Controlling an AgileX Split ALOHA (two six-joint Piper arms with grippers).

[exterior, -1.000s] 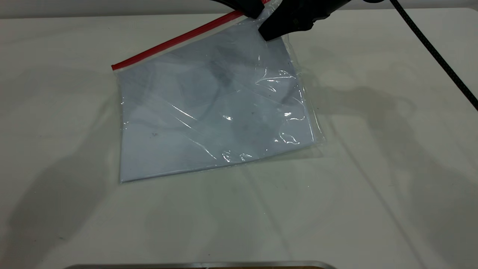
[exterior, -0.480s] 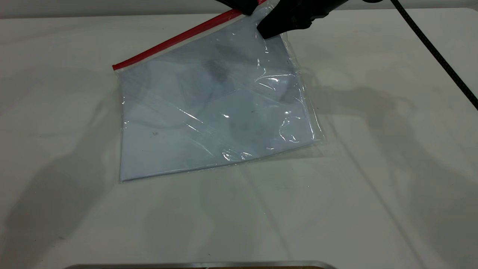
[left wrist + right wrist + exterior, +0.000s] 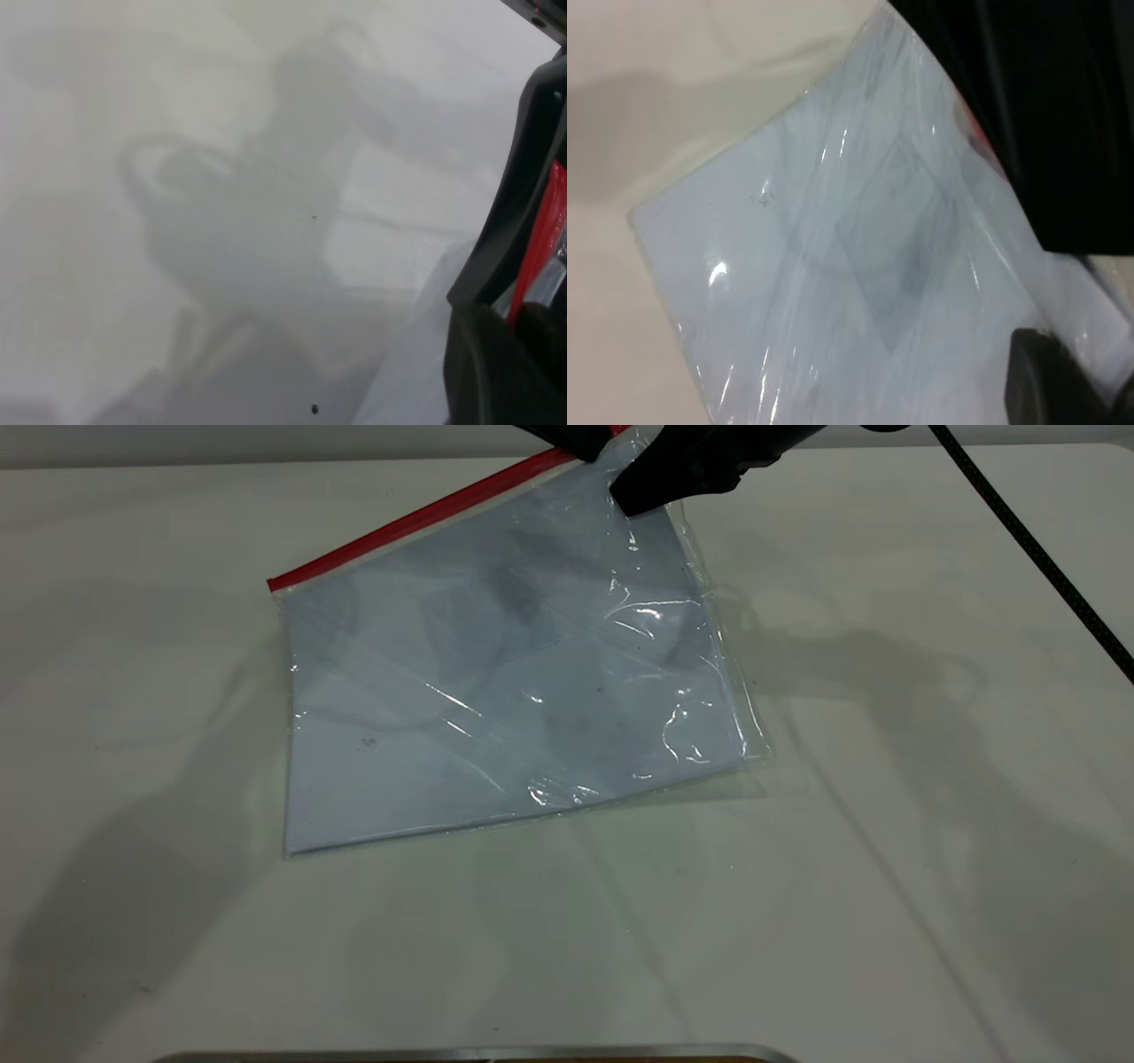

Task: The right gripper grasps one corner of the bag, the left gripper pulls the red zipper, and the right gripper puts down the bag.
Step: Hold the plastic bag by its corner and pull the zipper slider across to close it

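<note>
Bag near table's far edge: thin, floppy, slippery. Right gripper pinches far corner; left gripper clamps red zipper. Hold seams only.

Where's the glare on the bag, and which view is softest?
Exterior view: bright specular streaks on the bag toward its right seam and lower edge; soft arm shadows spread over the table. Left wrist view: softest, mostly blurred shadows, with the red zipper a smear beside the black fingers. Right wrist view: small glints, faint label visible.
</note>
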